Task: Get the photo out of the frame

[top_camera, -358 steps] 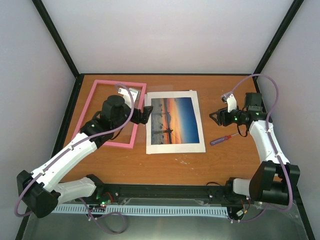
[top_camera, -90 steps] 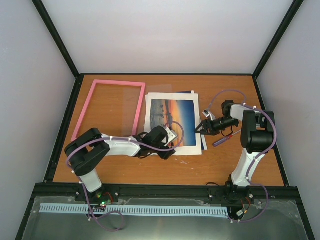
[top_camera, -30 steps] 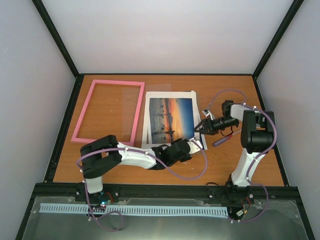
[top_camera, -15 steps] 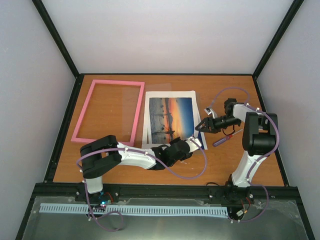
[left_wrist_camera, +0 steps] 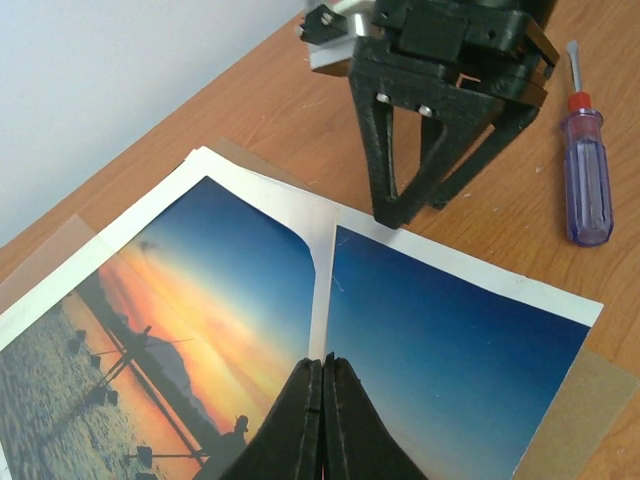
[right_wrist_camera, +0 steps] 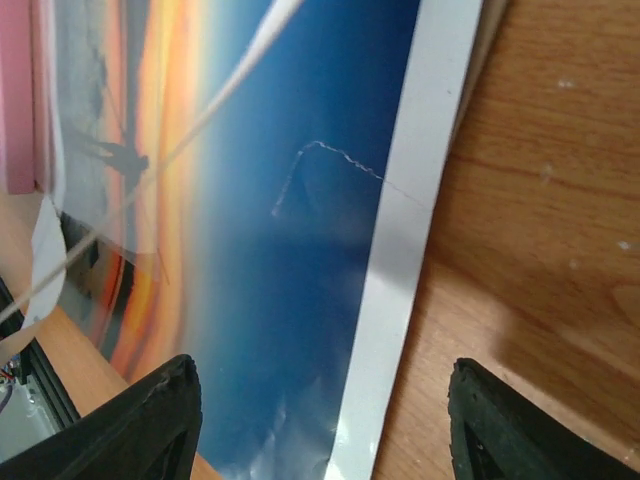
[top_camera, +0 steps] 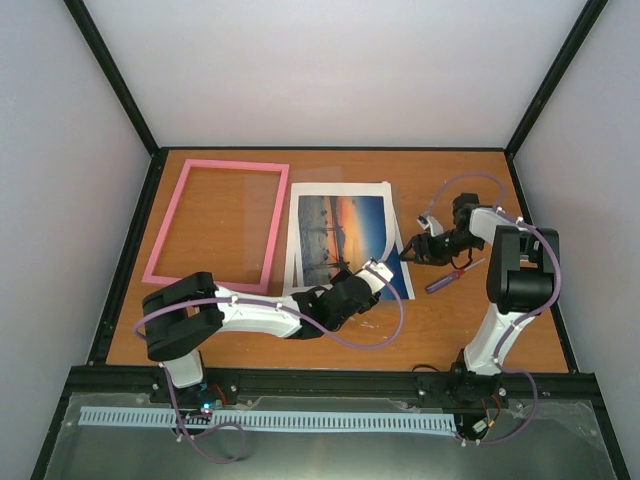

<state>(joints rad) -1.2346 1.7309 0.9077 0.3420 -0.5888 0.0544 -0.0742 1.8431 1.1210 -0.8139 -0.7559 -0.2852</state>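
Clenched on so thin a hold, the left gripper (left_wrist_camera: 322, 375) could crease or tear the photo (left_wrist_camera: 200, 290) if it pulls up too sharply, and a slipping pinch would let the sheet flop back. Its jaws are fully closed on the photo's raised edge (the paper curls up to them, white underside showing). The photo lies just right of the frame (top_camera: 205, 286), wholly outside it. It rests on a second print (left_wrist_camera: 450, 340) of like blue, which may drag along, over a brown board (left_wrist_camera: 585, 385). Farther right of the frame, the right gripper (left_wrist_camera: 412, 205) stands spread wide, holding nothing, its tips at the lower print's border; whether they press it I cannot tell. Beyond it lies a screwdriver (left_wrist_camera: 588, 190).
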